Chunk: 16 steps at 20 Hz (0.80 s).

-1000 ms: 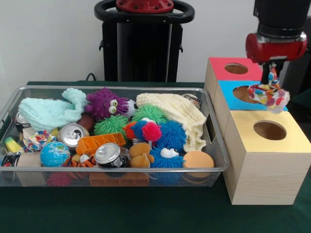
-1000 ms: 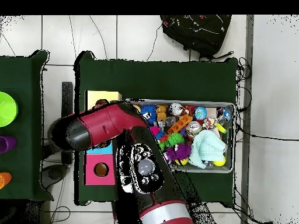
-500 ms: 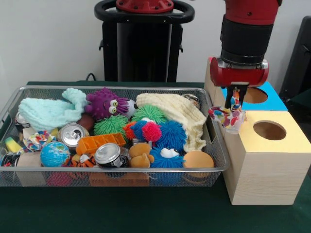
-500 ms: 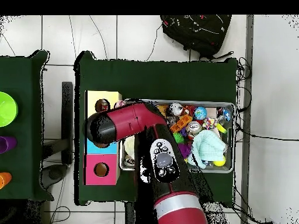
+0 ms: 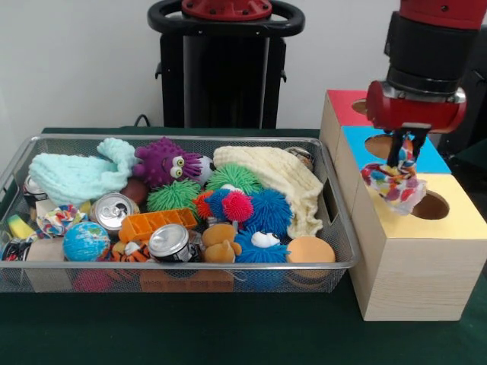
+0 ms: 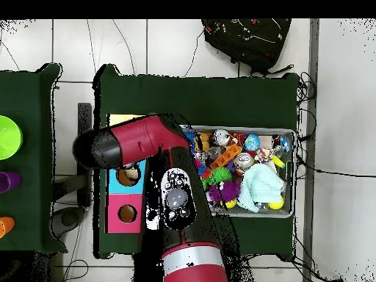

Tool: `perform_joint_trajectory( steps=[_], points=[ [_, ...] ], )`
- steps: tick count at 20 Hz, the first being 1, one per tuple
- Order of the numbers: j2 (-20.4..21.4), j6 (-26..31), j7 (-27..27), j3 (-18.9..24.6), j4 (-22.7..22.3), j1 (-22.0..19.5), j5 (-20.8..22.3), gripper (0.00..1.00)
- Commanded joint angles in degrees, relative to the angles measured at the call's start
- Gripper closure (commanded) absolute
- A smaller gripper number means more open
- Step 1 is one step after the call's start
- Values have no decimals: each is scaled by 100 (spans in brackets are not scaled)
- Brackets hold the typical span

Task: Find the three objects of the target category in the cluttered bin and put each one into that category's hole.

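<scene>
1. Claw clamped on a multicolour spotted cloth, which hangs under it.
2. Cloth sits over the yellow box, just beside its hole, not in it.
3. Blue box & red box lie behind.
4. Wire bin w/ mixed toys, cans, cloths stands beside the boxes; overhead the arm covers the yellow box.

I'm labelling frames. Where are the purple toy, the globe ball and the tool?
purple toy (image 5: 169, 163): front view, its body.
globe ball (image 5: 86, 241): front view, its middle.
tool (image 5: 400, 154): front view, between the tips.
</scene>
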<state>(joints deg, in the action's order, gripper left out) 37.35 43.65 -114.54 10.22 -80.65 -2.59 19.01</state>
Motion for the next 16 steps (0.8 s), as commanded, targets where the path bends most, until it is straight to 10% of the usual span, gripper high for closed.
perform_joint_trajectory(
  steps=[1,10,16],
  points=[
    [-7,1355,-658,-142,754,50,-303,100],
    [-728,-438,-1227,-259,297,176,-213,100],
    [-855,-634,-1607,-553,172,471,-447,100]
  ],
)
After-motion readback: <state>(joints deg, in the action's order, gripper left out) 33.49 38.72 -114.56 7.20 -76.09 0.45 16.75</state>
